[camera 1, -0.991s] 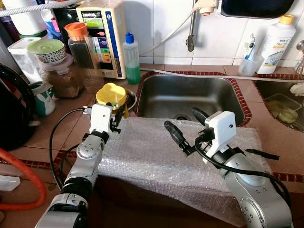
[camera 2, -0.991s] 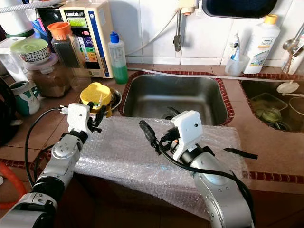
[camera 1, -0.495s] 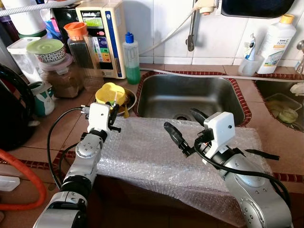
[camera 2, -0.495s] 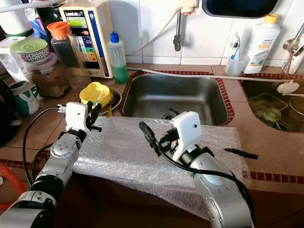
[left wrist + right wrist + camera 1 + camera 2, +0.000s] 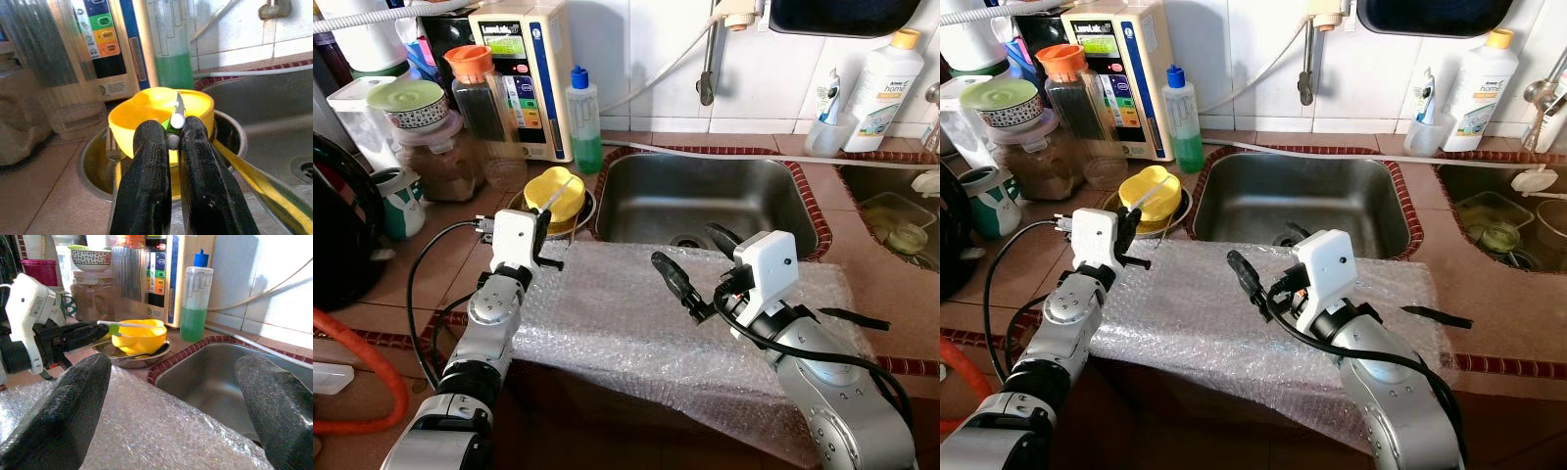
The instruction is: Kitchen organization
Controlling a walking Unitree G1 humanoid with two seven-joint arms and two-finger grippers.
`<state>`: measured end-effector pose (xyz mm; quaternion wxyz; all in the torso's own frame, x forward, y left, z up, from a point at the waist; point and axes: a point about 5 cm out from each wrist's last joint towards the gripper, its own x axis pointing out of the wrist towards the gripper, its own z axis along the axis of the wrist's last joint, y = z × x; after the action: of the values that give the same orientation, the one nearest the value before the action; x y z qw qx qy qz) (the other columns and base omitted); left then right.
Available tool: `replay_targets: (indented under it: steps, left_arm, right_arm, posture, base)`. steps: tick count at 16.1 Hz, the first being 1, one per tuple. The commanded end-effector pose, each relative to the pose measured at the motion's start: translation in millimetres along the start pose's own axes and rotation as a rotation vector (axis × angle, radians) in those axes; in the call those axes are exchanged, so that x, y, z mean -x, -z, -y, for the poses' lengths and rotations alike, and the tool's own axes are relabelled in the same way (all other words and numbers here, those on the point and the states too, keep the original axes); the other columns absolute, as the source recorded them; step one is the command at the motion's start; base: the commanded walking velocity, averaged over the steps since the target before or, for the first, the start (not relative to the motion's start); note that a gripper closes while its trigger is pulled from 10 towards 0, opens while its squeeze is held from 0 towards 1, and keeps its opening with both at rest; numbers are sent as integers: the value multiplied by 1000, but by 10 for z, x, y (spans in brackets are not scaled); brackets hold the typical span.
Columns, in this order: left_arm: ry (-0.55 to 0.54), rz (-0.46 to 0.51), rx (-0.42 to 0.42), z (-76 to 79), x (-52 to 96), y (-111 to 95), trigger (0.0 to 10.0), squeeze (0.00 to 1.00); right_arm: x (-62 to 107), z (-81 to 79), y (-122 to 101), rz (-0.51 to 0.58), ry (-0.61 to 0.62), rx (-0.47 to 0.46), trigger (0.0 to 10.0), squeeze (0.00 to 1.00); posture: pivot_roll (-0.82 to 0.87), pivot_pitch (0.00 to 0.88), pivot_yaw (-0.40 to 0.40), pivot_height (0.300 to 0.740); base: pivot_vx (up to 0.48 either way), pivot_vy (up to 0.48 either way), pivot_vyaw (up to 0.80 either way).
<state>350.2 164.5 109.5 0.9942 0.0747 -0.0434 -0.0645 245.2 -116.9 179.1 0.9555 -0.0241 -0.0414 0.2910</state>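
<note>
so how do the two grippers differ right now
The left gripper is shut on a thin white and green utensil, held near the yellow bowl; the right gripper is open and holds nothing. The left gripper sits at the edge of the bubble wrap; the right gripper hovers over its middle, by the sink. Both have two black fingers on a silver arm.

White-green utensil (image 5: 128, 325) over yellow bowl (image 5: 555, 194), steel dish (image 5: 1171, 219)
</note>
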Motion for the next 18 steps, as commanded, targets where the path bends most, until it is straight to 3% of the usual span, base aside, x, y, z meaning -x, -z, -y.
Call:
replay_targets:
  steps: [1,4,6,8,10,11,12,14,15,18]
  left_arm:
    - [-26,12,-22,-58,7,-20,1804,0]
    - [-100,36,-58,-148,39,-50,1451,0]
    - [-147,94,-106,-200,47,-154,2039,0]
    - [-144,222,-149,-173,19,-402,1608,0]
    - [-90,341,-176,-23,16,-631,863,0]
    - [-66,386,-198,59,33,-702,0,0]
    - [-19,437,-232,194,82,-744,0,0]
    - [20,451,-243,276,113,-735,0,0]
    - [66,458,-265,367,146,-709,0,0]
    - [172,480,-309,571,219,-657,0,0]
  right_arm:
    - [17,-19,-43,12,-10,9,10000,0]
    - [8,-15,-39,13,-11,12,10000,0]
    - [7,-4,-40,14,-5,12,10000,0]
    - [0,31,-48,22,16,2,10000,0]
    - [-16,67,-56,32,40,-33,10000,0]
    - [-26,87,-65,40,53,-53,10000,0]
    - [-46,130,-93,58,82,-104,10000,0]
    - [-56,164,-116,71,103,-143,10000,0]
    - [-71,212,-155,98,135,-241,10000,0]
    - [-125,302,-250,134,141,-398,10000,0]
  posture:
    - [-182,0,75,740]
    - [-179,0,73,740]
    - [-180,0,70,740]
    - [-176,0,67,740]
    - [-173,0,67,740]
    - [-172,0,67,740]
    - [-172,0,67,740]
    - [-172,0,67,740]
    - [-173,0,65,740]
    - [-178,0,62,740]
  base:
    - [0,0,0]
    - [0,0,0]
    - [0,0,0]
    - [0,0,0]
    - [0,0,0]
    - [0,0,0]
    - [0,0,0]
    - [0,0,0]
    - [0,0,0]
    - [0,0,0]
